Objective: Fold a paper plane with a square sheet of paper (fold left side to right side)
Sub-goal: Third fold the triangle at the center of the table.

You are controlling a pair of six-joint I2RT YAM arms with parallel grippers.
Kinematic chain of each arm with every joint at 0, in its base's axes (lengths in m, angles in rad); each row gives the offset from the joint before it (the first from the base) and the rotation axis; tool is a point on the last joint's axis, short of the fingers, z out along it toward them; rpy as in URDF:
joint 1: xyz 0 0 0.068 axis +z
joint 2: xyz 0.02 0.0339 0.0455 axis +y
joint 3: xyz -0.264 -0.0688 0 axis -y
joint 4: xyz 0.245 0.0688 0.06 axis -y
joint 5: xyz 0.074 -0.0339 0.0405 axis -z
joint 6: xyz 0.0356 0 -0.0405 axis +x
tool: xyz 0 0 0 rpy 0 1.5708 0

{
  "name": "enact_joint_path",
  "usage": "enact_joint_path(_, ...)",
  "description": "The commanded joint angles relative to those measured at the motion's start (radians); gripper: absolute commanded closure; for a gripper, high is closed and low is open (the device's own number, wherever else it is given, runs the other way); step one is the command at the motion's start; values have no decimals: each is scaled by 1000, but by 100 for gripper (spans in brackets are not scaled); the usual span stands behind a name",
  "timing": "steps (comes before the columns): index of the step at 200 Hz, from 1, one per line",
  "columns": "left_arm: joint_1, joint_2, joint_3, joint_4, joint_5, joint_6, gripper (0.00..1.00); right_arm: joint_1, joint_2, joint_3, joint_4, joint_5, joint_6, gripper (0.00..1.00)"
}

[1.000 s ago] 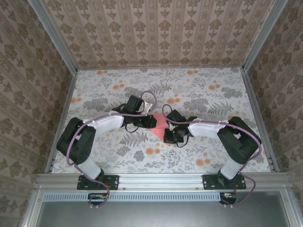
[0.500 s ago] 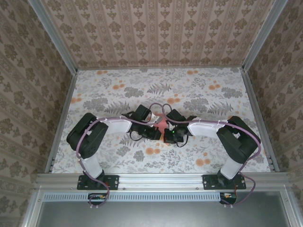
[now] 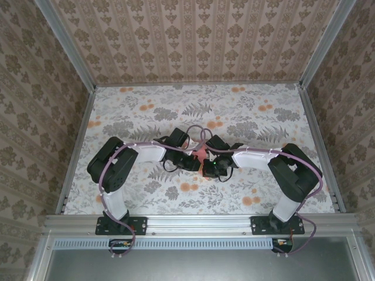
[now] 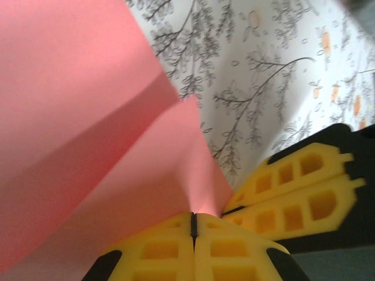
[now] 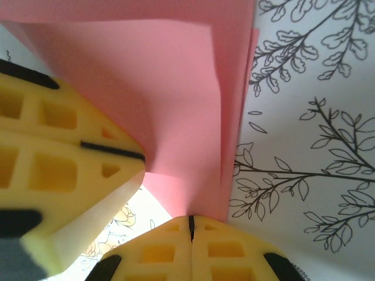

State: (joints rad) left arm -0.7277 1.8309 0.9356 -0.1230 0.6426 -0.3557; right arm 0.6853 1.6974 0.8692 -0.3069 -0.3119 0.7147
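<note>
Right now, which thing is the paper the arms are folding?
Look mid-table on the flowered tablecloth, where the two arms meet. There the left end effector and right end effector both pinch the sheet of paper. It is plain salmon pink, unlike the small orange flower prints around it.

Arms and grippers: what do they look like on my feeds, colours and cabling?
The left arm and right arm have black joints and white link covers, with a purple cable looped along each. The fingers are yellow, moulded with rectangular cut-outs.
</note>
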Motion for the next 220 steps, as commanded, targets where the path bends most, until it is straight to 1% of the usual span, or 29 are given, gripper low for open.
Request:
enact_joint_path(1, 1, 22, 14, -45, -34, 40, 95, 0, 65, -27, -118, 74, -18, 100)
enact_joint_path(62, 20, 29, -6, -55, -54, 57, 96, 0, 70, -23, -127, 77, -23, 100)
enact_joint_path(123, 68, 24, -48, 0, -64, 63, 97, 0, 64, -28, -137, 76, -23, 100)
enact_joint_path(220, 200, 18, -12, -41, -67, 138, 97, 0, 43, -56, -130, 70, -14, 100)
